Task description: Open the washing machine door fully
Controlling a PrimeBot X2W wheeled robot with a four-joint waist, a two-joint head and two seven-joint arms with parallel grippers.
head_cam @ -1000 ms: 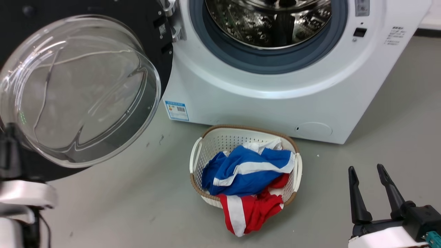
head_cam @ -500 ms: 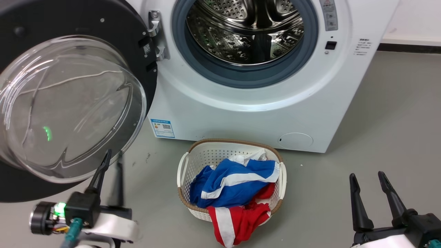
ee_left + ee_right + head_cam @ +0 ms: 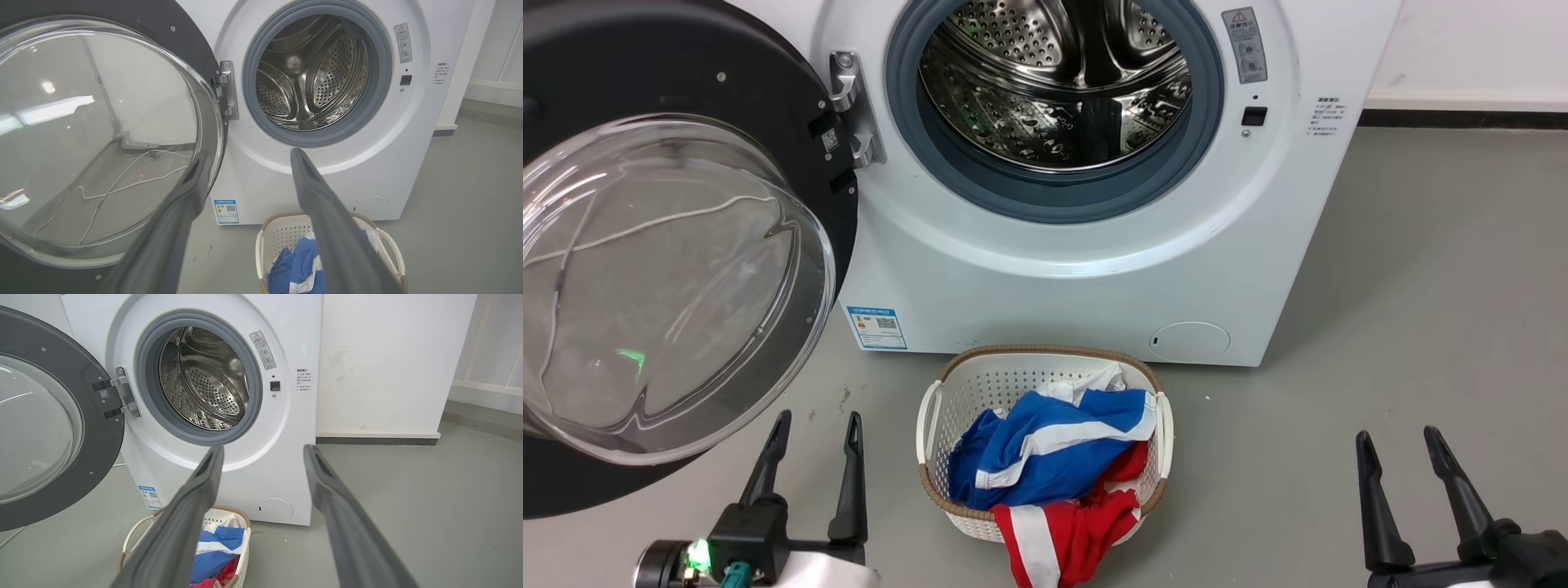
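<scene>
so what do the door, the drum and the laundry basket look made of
Washing machine door: clear bulging centre with reflections, probably glass, in a black rim, likely plastic. Drum: shiny perforated metal, looks like stainless steel. Laundry basket: matte white perforated plastic; the brown rim looks woven.

The door [image 3: 678, 269], black-rimmed with a clear bulging glass bowl, is seen swung wide open on its hinge, left of the drum [image 3: 1054, 82].

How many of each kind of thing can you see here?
white front-loading washing machine: 1
round black-rimmed glass washing machine door: 1
white plastic laundry basket: 1
striped garments (blue-and-white garment, red-and-white garment): 2
robot grippers (left gripper, right gripper): 2
Total: 7
</scene>
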